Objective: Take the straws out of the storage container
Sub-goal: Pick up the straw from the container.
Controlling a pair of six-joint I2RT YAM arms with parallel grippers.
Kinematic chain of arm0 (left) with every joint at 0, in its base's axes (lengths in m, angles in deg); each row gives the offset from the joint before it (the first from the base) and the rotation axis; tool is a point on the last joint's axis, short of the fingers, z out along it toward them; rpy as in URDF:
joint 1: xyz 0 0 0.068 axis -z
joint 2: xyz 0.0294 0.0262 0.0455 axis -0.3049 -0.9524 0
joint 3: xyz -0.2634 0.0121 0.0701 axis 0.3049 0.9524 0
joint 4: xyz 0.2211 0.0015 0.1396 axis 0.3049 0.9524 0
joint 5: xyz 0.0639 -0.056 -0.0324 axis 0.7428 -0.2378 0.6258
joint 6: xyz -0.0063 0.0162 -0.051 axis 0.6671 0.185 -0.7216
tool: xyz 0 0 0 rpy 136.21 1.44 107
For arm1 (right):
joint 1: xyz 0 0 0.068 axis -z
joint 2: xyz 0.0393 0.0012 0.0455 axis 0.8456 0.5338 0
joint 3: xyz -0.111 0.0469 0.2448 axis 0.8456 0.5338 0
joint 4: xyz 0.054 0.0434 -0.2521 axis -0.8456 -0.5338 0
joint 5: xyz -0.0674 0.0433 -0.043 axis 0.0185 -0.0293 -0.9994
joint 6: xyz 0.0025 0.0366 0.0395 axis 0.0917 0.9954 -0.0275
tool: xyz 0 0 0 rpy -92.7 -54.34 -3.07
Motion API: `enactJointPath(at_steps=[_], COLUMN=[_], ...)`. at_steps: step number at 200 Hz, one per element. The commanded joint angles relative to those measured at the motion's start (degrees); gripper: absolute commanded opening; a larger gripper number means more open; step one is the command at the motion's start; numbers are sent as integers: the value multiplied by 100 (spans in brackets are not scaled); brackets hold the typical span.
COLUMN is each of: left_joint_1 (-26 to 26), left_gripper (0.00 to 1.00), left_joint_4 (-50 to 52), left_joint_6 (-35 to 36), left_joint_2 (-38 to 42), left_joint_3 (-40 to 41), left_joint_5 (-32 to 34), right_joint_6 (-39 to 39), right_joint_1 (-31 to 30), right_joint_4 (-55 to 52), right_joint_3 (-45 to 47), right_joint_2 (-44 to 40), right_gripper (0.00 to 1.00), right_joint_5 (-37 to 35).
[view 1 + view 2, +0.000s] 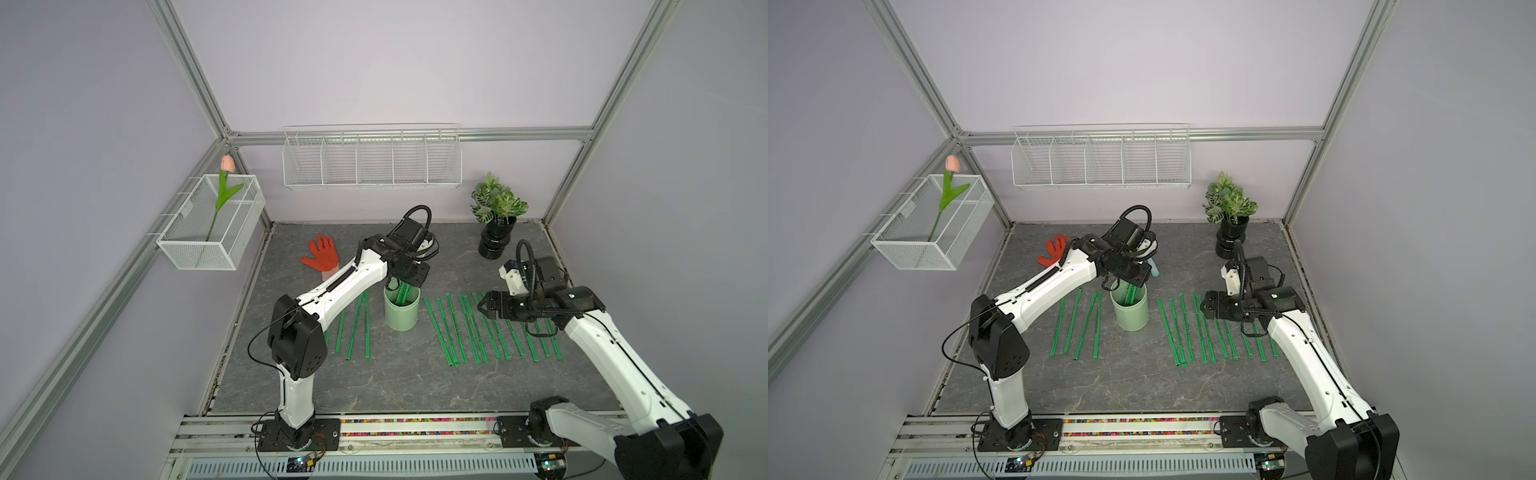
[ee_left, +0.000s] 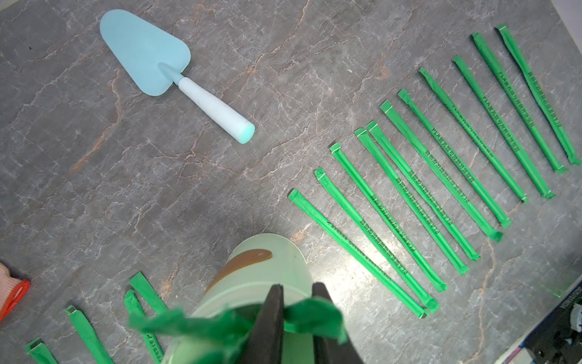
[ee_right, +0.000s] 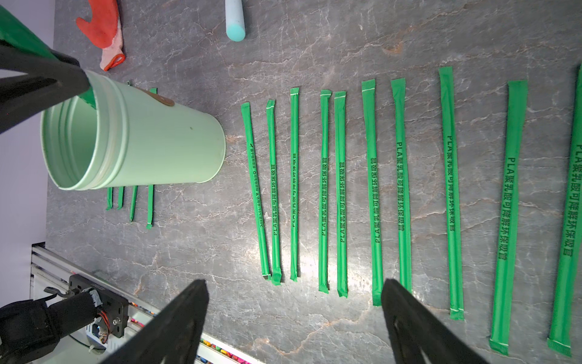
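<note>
Plainly the job is nearly done: the step in hand is lifting the last straws [image 1: 400, 293] out of the storage container [image 1: 401, 316], which stands upright near the middle of the table [image 1: 374, 386]. 4 straws lie flat at its 9 o'clock and a row of 11 at its 3 o'clock.

The left gripper [image 2: 298, 286] hangs straight over the container's mouth. Its fingers [image 2: 274, 318] sit almost together, with the crumpled green wrapper tops pinched between them; how many it has caught cannot be told. The right gripper [image 3: 294, 283] hovers over the 3 o'clock row, fingers [image 3: 189, 302] spread wide, holding and touching nothing.

The next move probably calls for a straight upward pull until the lower ends clear the rim, without tipping the light container. A swing toward 9 o'clock would then lay them down.
</note>
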Motion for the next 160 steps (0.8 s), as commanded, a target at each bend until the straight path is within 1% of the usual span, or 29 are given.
enactJointPath(at_steps=[1, 36, 112, 147, 160], left_joint_1=[22, 22, 15, 22, 22], left_gripper=[13, 11, 11, 8, 6], left_joint_4=[118, 168, 363, 469, 535], left_joint_6=[86, 92, 49, 49, 62], left_joint_2=[-50, 46, 290, 448, 505], left_joint_3=[-202, -264, -506, -675, -748], left_joint_5=[92, 129, 177, 166, 179], right_joint_6=[-13, 5, 26, 42, 44], right_joint_1=[16, 18, 11, 12, 17], right_joint_4=[80, 98, 80, 89, 89], right_joint_3=[105, 87, 69, 51, 43], right_joint_2=[44, 53, -14, -44, -52], right_gripper=[89, 89, 89, 89, 89], right_joint_5=[68, 103, 130, 156, 157])
